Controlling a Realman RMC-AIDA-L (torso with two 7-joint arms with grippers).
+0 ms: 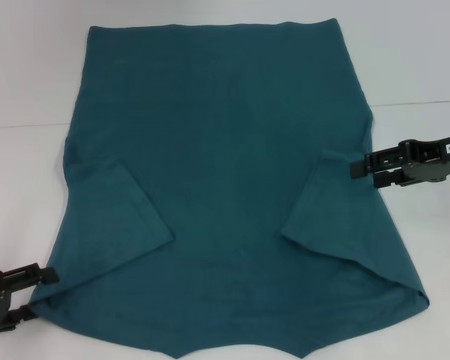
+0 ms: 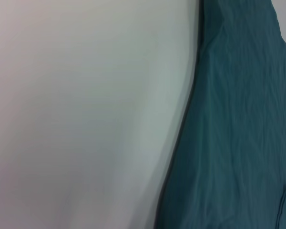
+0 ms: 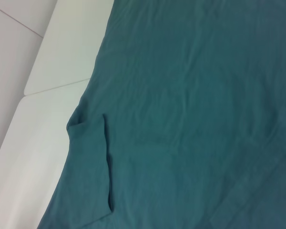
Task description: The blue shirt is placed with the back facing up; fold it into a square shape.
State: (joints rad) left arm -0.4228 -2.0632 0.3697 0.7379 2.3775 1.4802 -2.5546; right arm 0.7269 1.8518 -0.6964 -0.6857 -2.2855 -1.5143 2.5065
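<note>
The blue shirt (image 1: 225, 165) lies flat on the white table, plain side up, hem at the far side. Both short sleeves are folded inward onto the body, the left sleeve (image 1: 112, 217) and the right sleeve (image 1: 337, 217). My left gripper (image 1: 31, 295) is open, low at the near left corner of the shirt, with its fingertips at the cloth's edge. Over the shirt's right edge, beside the top of the folded right sleeve, my right gripper (image 1: 364, 172) is open. The left wrist view shows the shirt (image 2: 238, 133) edge on bare table. In the right wrist view the shirt (image 3: 190, 95) shows its folded sleeve (image 3: 86, 162).
The white table (image 1: 22, 75) surrounds the shirt, with a seam line running across it on both sides. The shirt's near edge reaches the bottom of the head view. Bare table (image 2: 86, 114) lies to the left of the shirt.
</note>
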